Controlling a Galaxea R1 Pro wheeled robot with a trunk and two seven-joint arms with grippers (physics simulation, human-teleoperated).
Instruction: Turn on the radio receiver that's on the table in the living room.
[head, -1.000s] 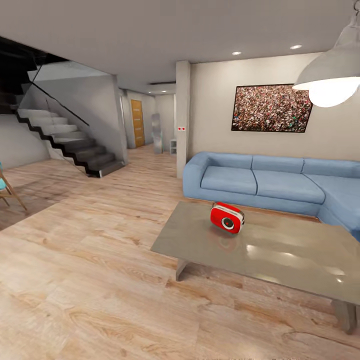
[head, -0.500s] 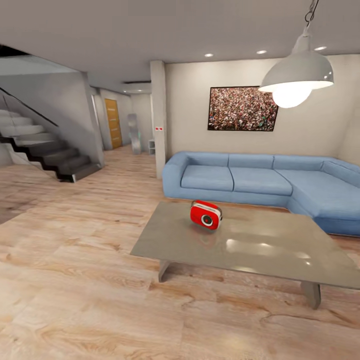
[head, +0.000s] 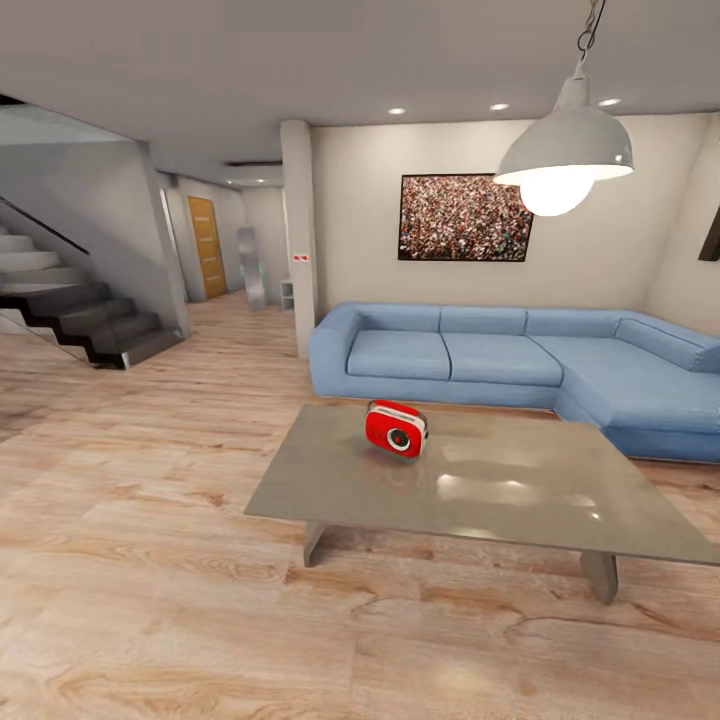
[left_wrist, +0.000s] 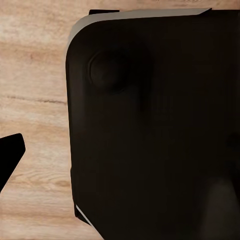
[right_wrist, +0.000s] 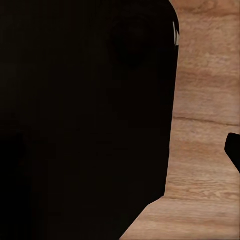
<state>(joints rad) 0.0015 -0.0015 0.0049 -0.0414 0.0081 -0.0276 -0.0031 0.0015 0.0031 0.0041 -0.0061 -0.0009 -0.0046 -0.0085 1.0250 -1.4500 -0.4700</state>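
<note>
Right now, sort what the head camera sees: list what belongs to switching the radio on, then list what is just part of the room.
Belongs to the job:
- radio receiver, red, standing on the table
- table, glossy grey top

Just part of the room:
- blue sofa behind the table
- crowd picture on the wall
- pendant lamp
- stairs
- wooden door down the hallway

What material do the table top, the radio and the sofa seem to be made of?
Table: glossy grey top, perhaps polished stone or lacquer; it mirrors lamp light.
Radio receiver: smooth red shell with pale trim, probably plastic.
Sofa: matte blue upholstery, probably fabric; no shine.
</note>
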